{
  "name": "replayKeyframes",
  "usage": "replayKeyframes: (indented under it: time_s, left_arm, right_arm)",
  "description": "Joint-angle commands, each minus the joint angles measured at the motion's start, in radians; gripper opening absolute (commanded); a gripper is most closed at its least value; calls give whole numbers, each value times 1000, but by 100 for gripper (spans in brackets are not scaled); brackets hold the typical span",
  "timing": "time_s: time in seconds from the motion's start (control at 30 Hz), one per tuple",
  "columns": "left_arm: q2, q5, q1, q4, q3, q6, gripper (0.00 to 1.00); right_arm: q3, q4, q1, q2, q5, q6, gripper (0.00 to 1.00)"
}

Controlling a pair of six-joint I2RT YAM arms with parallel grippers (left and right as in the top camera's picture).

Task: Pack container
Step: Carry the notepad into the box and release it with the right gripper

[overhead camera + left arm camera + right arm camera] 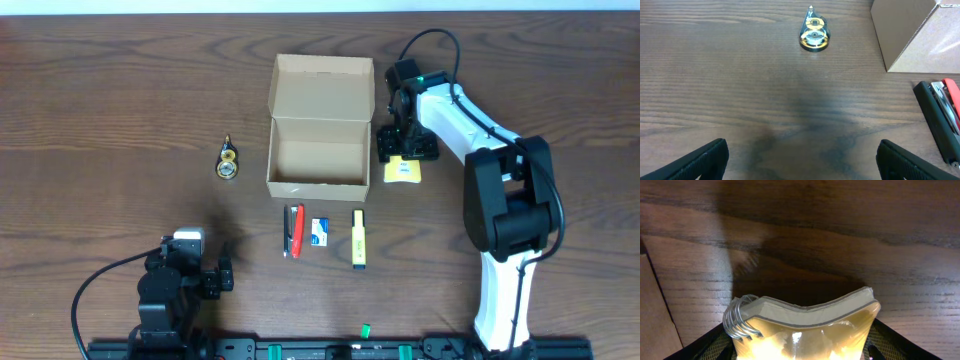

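Note:
The tan cardboard container [318, 165] stands open at the table's middle, its flap lid [322, 90] leaning back; its corner also shows in the left wrist view [912, 35]. My right gripper [405, 148] is just right of the container, shut on a small yellow spiral notepad [403, 172]. In the right wrist view the notepad [805, 327] bows between the fingers. My left gripper [802, 160] is open and empty over bare table at the front left [195, 270].
A tape dispenser [229, 161] [814, 34] lies left of the container. In front of the container lie a black and red stapler [293, 230] [940, 117], a small blue-white item [320, 232] and a yellow highlighter [358, 237].

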Motion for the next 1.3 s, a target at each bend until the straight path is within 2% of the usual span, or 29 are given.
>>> replayKeyframes:
  time_s: [0.0,0.33,0.7,0.83,0.93,1.1,1.27]
  left_arm:
    - [-7,2,-4,-10,-6,10,95]
    - [-7,2,-4,-10,-6,10,95]
    - [-7,2,-4,-10,-6,10,95]
    - [-7,2,-4,-10,-6,10,95]
    - [-7,2,-4,-10,-6,10,95]
    - [-7,2,-4,-10,-6,10,95]
    - [-7,2,-4,-10,-6,10,95]
  right_arm:
    - [2,-12,3,30,26,6,45]
    - [3,-114,3,-40,26,12,41]
    - [3,-184,35,-373,24,13,39]
    - [3,-146,103,-475,24,32,40]
    - [3,-89,169,-510,22,52,44]
    - [3,27,264,-481,26,66,42]
    - [3,86,284,-409,25,90,41]
